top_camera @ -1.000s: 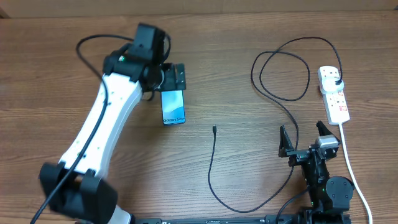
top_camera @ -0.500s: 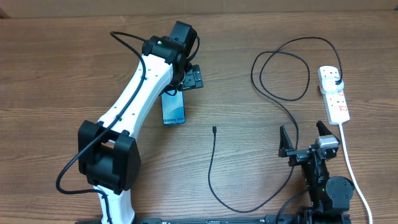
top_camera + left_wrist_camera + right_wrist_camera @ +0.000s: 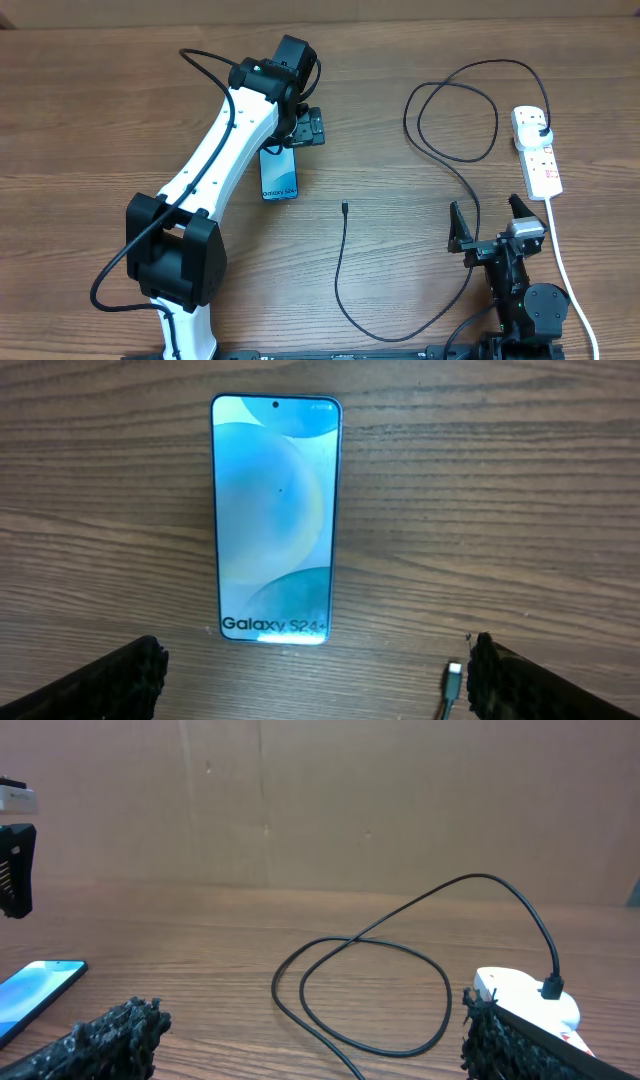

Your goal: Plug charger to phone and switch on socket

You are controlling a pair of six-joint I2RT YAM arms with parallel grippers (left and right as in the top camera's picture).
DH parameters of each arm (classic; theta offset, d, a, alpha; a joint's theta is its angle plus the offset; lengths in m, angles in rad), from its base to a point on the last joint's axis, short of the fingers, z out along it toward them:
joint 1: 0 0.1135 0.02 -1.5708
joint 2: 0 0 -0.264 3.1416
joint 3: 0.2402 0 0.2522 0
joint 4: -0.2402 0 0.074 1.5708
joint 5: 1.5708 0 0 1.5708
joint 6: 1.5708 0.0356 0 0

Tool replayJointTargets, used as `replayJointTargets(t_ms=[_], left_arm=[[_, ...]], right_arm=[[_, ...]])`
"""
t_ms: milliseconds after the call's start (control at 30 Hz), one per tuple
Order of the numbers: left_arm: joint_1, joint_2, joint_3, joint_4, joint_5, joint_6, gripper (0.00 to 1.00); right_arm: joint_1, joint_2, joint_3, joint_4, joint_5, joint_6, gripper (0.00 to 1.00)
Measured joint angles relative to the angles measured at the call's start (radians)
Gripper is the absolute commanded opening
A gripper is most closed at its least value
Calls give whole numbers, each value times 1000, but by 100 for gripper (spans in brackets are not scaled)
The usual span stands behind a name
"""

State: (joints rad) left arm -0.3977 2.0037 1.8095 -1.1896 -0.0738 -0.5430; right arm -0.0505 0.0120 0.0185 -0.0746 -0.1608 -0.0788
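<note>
The phone lies flat left of the table's centre, its blue-teal screen up and the "Galaxy S24+" text at its near end. My left gripper hovers open over the phone's far end, and in its wrist view nothing lies between the fingers. The charger's connector tip lies on the wood right of the phone, and it shows beside my right finger. Its thin black cable loops to a black plug in the white socket. My right gripper stands open and empty near the front edge.
A thick white cord runs from the socket toward the front edge, right of my right arm. The cable's slack curves across the front and forms a double loop ahead of my right gripper. A brown wall stands beyond the far edge.
The left arm has swung to the right, carrying its open gripper a little rightward above the phone; it has held still for the last half second. The right arm has not moved.
</note>
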Motion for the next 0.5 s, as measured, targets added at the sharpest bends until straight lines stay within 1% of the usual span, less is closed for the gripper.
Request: replayJointTargets(t_ms=[167,500], left_arm=[[0,0,0,0,-30,25,100],[16,19,0,17,-43,30,99]], right_arm=[[0,0,0,0,0,0,100],[0,0,0,0,0,0,100]])
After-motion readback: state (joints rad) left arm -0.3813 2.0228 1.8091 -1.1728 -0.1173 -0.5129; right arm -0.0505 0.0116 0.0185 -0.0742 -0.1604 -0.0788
